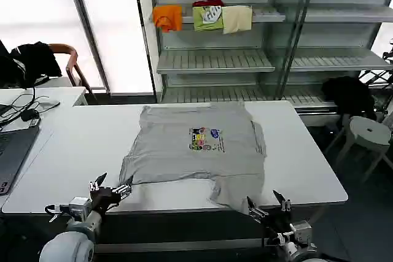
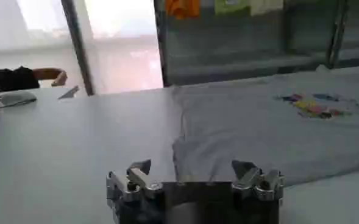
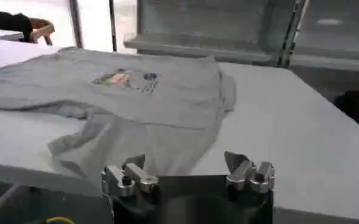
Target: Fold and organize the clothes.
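Note:
A light grey short-sleeved shirt with a small multicoloured chest print lies spread on the white table, its near right part bunched at the front edge. My left gripper stands open at the table's front left, just short of the shirt's near left hem corner. My right gripper stands open at the front edge, beside the bunched cloth. Both hold nothing. In the wrist views the left gripper and the right gripper face the shirt.
Metal shelves behind the table carry folded orange, green and cream garments. A laptop and cables lie on a desk at left. A chair with black clothing stands at back left, a white stool at right.

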Controlling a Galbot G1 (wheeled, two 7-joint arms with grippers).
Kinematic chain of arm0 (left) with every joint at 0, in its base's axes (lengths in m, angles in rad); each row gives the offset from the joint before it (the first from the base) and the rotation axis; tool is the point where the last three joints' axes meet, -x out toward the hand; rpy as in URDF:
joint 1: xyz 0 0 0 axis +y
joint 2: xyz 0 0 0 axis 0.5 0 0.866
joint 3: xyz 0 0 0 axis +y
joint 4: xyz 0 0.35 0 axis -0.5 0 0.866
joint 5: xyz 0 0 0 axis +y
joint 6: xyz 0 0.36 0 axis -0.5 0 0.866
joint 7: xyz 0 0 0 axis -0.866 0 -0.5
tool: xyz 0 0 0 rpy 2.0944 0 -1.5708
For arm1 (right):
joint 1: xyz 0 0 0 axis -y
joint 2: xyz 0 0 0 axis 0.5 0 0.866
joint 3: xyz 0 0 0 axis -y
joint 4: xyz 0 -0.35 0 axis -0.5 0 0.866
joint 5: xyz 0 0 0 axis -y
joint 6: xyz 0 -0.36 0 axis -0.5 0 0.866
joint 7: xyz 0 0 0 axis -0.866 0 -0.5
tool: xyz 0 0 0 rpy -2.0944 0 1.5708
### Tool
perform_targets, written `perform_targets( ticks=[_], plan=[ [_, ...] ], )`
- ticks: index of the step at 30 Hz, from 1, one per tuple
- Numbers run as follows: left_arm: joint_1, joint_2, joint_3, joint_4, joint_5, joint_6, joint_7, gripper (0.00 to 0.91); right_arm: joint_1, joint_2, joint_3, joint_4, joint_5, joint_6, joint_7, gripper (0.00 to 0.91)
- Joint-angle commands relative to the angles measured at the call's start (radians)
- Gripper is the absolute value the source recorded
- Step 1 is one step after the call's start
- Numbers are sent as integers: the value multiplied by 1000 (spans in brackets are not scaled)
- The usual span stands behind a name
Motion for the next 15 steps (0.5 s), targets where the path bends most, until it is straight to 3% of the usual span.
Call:
perform_targets(
  ticks=[1,3,4,5,7,12,15],
  plan=[
    [-5,1,1,40,20,-2,-2,897,2,3,-17,-34,-10,2,2,796],
    [-6,2,2,44,20,-4,-2,836,4,3,-20,-37,-11,6,2,665],
    [-7,2,4,50,21,-5,-2,695,5,3,-24,-39,-11,8,1,514],
    [-7,2,5,52,22,-5,-2,574,6,3,-25,-39,-12,9,1,453],
    [-9,3,10,61,23,-7,-1,403,8,3,-31,-39,-12,11,1,423],
    [-5,2,20,70,23,-8,0,91,10,3,-37,-36,-15,11,1,343],
    [0,2,25,68,22,-8,4,20,10,3,-39,-34,-16,12,2,262]
  ],
)
